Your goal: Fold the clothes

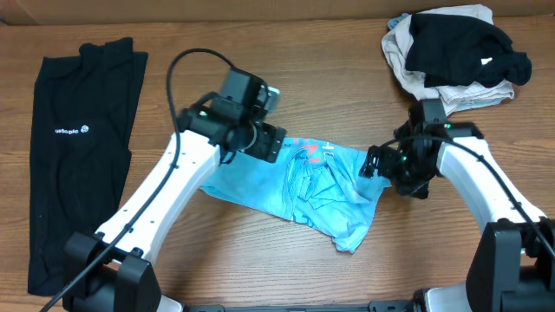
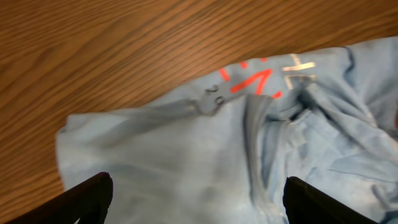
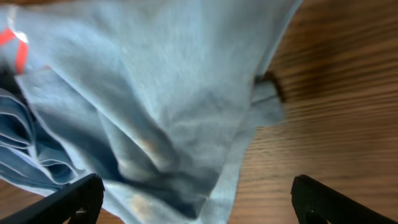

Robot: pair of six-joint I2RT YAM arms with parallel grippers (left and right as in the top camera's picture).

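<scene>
Overhead, the crumpled light blue T-shirt (image 1: 316, 186) lay mid-way across the counter (image 1: 260, 260) between the arms, and only that view caught the long black garment (image 1: 78, 147) flat at far left. Up close, left end effector (image 2: 199, 208) and right end effector (image 3: 199, 202) both hung wide open over blue fabric, gripping nothing.

The black wrist of the left arm (image 1: 247, 121) hides the upper left corner of the crumpled light blue T-shirt (image 1: 325, 186) in the overhead view. Folds break up its orange-red and white lettering (image 1: 310, 146) beyond reading. The white logo (image 1: 66, 131) on the long black garment (image 1: 78, 199) is too small to read. In the wrist views the bottom edge cuts off the left gripper (image 2: 199, 196) and the right gripper (image 3: 199, 193), so only black fingertips show.
</scene>
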